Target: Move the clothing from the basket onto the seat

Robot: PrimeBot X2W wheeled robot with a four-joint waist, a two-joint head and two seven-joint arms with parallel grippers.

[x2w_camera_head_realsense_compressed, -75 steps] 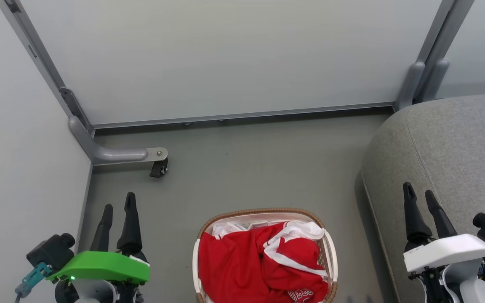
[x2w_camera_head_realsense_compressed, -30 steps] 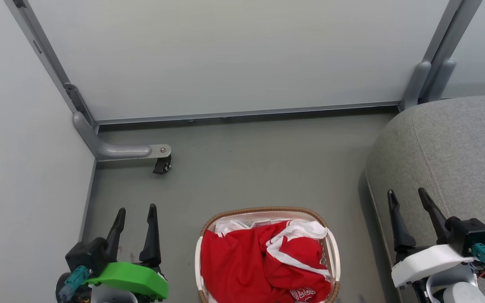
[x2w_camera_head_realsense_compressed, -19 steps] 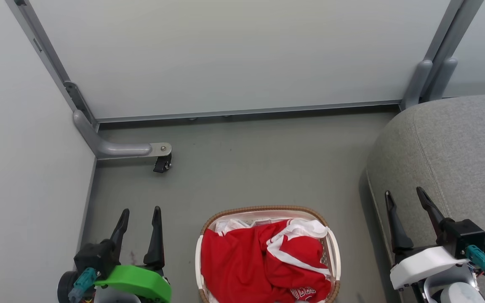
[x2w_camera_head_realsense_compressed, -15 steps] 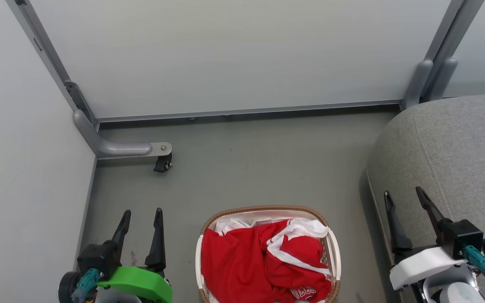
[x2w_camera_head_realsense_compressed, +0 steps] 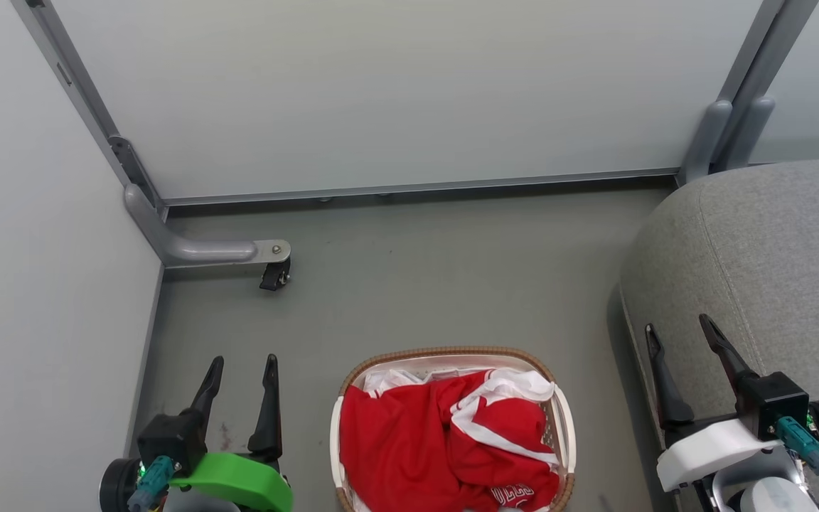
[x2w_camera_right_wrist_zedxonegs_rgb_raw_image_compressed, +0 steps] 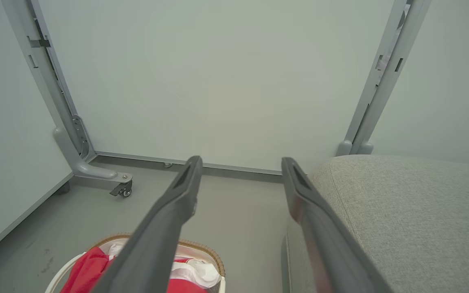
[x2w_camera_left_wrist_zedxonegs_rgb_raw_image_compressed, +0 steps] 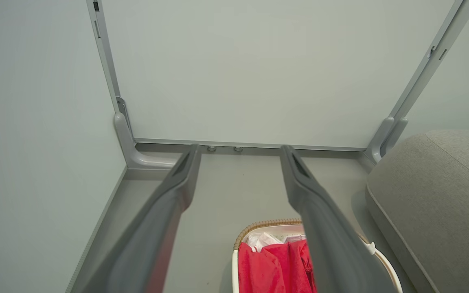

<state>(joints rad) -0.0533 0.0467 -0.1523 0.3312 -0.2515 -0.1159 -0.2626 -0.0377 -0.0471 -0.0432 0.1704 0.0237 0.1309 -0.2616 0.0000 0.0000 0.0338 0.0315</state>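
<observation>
The red clothing (x2w_camera_head_realsense_compressed: 445, 451) with white trim lies heaped in the cream basket (x2w_camera_head_realsense_compressed: 452, 355) on the floor at the bottom middle of the head view; white lettering shows near its lower edge. The grey seat (x2w_camera_head_realsense_compressed: 772, 263) fills the right side. My left gripper (x2w_camera_head_realsense_compressed: 242, 363) stands open left of the basket, nothing between its fingers. My right gripper (x2w_camera_head_realsense_compressed: 678, 327) is open over the seat's front edge, also empty. From the left wrist, the clothing (x2w_camera_left_wrist_zedxonegs_rgb_raw_image_compressed: 275, 268) and basket (x2w_camera_left_wrist_zedxonegs_rgb_raw_image_compressed: 267, 224) lie below my left gripper (x2w_camera_left_wrist_zedxonegs_rgb_raw_image_compressed: 238, 150). Under my right gripper (x2w_camera_right_wrist_zedxonegs_rgb_raw_image_compressed: 238, 162) the right wrist view shows the basket (x2w_camera_right_wrist_zedxonegs_rgb_raw_image_compressed: 202, 248) and seat (x2w_camera_right_wrist_zedxonegs_rgb_raw_image_compressed: 413, 211).
Pale partition panels close off the back and left. A grey metal foot with a small black caster (x2w_camera_head_realsense_compressed: 271, 274) juts onto the floor at the left. Two grey posts (x2w_camera_head_realsense_compressed: 719, 135) stand at the back right corner beside the seat.
Both grippers have stayed open and rolled at the wrist, and each has drawn down toward the bottom edge. The camera shifted slightly early on. Clothing and basket have not moved.
</observation>
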